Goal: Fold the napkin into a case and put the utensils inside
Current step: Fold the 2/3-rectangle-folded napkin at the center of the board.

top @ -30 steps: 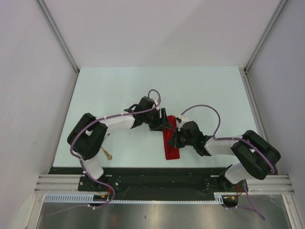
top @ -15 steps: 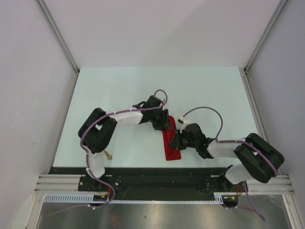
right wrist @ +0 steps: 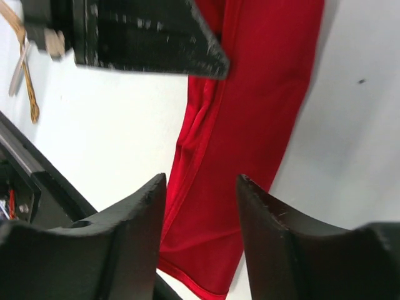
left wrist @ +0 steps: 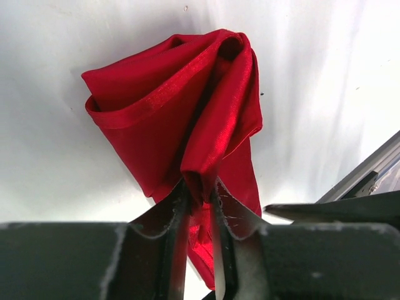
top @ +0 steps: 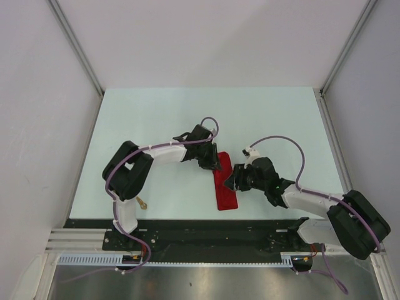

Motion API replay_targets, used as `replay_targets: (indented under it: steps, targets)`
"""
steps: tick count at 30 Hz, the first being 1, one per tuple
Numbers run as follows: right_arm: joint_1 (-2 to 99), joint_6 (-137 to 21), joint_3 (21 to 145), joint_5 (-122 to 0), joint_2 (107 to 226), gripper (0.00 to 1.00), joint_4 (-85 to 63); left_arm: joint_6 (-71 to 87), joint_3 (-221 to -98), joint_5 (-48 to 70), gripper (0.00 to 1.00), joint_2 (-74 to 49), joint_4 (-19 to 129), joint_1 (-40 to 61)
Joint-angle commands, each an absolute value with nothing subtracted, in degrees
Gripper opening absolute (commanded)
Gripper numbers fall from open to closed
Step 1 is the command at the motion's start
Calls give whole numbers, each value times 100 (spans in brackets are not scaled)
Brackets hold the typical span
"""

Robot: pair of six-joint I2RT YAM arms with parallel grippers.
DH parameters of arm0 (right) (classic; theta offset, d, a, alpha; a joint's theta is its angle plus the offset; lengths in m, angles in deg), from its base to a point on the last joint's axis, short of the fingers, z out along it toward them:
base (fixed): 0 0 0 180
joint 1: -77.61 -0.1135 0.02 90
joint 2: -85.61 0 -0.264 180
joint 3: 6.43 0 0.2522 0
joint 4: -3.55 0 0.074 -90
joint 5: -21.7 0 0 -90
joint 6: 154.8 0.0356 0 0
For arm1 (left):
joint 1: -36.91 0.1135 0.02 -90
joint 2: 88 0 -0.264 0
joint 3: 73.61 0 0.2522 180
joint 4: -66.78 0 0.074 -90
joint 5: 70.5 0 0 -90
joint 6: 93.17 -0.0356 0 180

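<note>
- Bright red napkin (top: 226, 190), shiny, lying mid-bench (top: 156, 112) between the two arms: a narrow strip, bunched into loose folds at its far end.
- Its long axis runs near-to-far, tilting slightly left as it goes away.
- Left gripper (left wrist: 199, 190) is clenched on a fold at the far end (cloth pinched tight).
- Right gripper (right wrist: 200, 181) is released, fingers spread above the strip.

A pale table (top: 156, 112) stands between white walls (top: 206, 37); an aluminium rail (top: 75, 239) runs along its near edge.
</note>
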State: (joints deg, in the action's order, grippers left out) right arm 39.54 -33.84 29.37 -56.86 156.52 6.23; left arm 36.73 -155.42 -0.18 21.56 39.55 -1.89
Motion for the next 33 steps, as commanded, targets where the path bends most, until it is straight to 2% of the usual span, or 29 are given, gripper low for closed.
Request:
replay_targets:
  steps: [1,9,15,19,22,25,26,29,33]
  targets:
    - [4323,-3737,3457,-6003,15443,56,51,3585,-15531,-98,22,2002,4124,-141]
    - [4825,-3975,4230,-5828,16329,53,296,3831,-15127,-326,16,1756,4642,-53]
    - [4852,-3923,4811,-5547,17277,43,666,3937,-15074,-467,14,1756,4748,-18]
    - [4790,-3765,4899,-5608,17552,43,833,3946,-15074,-467,14,1729,4749,-9]
    - [4694,-3747,4890,-5757,17605,47,921,3937,-15074,-494,14,1720,4740,26]
    - [4685,-3755,4908,-5732,17701,48,965,3946,-15004,-511,21,1641,4801,96]
    - [4667,-3773,4899,-5732,17719,48,1008,3963,-14934,-546,30,1572,4854,131]
    - [4658,-3799,4899,-5688,17772,48,1096,4007,-14846,-686,42,1483,4977,281]
    - [4667,-3852,4882,-5574,17851,46,1272,4104,-14740,-836,46,1360,5240,509]
